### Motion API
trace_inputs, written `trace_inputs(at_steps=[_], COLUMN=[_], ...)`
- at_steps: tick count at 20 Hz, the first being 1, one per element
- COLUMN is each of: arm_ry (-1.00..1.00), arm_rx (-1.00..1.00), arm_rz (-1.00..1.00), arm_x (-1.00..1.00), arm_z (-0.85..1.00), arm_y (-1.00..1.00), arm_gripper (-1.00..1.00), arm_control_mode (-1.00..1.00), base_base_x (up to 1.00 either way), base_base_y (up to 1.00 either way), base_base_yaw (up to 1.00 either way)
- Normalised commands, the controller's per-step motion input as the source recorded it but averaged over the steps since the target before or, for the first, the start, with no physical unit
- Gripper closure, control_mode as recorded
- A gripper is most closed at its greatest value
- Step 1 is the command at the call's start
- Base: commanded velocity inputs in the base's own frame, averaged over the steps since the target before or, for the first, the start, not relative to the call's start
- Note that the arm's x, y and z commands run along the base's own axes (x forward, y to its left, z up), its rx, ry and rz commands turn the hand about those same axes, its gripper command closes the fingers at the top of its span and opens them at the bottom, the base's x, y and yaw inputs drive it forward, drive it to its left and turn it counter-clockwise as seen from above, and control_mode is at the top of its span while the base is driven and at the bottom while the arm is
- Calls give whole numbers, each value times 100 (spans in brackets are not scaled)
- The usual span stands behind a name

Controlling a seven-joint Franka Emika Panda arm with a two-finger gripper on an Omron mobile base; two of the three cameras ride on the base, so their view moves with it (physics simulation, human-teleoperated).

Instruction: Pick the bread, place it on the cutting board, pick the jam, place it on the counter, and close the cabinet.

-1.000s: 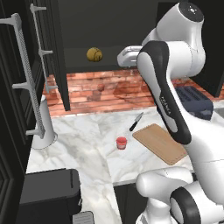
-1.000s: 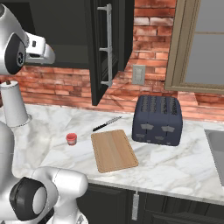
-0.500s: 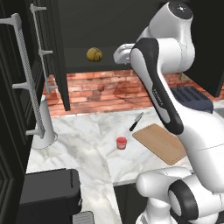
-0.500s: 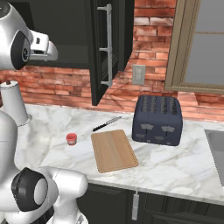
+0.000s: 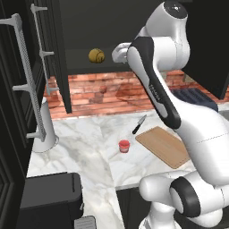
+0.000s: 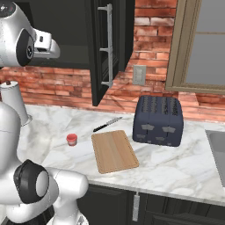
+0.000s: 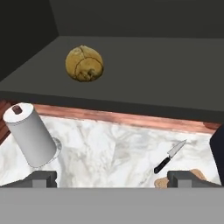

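Observation:
The bread [image 7: 84, 64] is a golden-brown bun lying on the dark shelf of the open black cabinet [image 5: 49, 67], also visible as the bun [image 5: 96, 55] in the left base view. My gripper [image 7: 112, 179] is open, level with the shelf and short of the bun, with nothing between its fingers; in the left base view the gripper [image 5: 116, 53] hangs just right of the bun. The red jam [image 5: 124, 146] jar stands on the marble counter [image 5: 89, 152], left of the wooden cutting board [image 5: 163, 145]. From the right, jam [image 6: 71, 139] and board [image 6: 114, 150] lie apart.
A black-handled knife [image 5: 139, 124] lies behind the board. A paper towel roll [image 7: 31, 133] stands at the counter's left. A dark toaster [image 6: 158, 120] sits right of the board, with a sink [image 6: 217, 145] beyond. The open cabinet door [image 6: 107, 48] juts out over the counter.
The arm has risen and the hand has shifted a little left, closer to the bun on the shelf. Bun, jar and board have not moved.

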Motion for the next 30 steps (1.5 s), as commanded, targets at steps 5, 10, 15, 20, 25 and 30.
trace_inputs(at_steps=[5, 10, 15, 20, 25, 30], arm_ry=[0, 0, 0, 0, 0, 0], arm_rx=[0, -2, -3, -2, 0, -1], arm_rz=[0, 0, 0, 0, 0, 0], arm_x=[27, 30, 25, 24, 18, 17], arm_z=[0, 0, -1, 0, -1, -3], arm_y=[19, 17, 13, 5, 0, 6], arm_gripper=[-100, -100, -100, -100, -100, -100], arm_control_mode=[-100, -100, -100, -100, -100, -100], base_base_x=[0, 0, 0, 0, 0, 0], base_base_y=[0, 0, 0, 0, 0, 0], base_base_yaw=[0, 0, 0, 0, 0, 0])
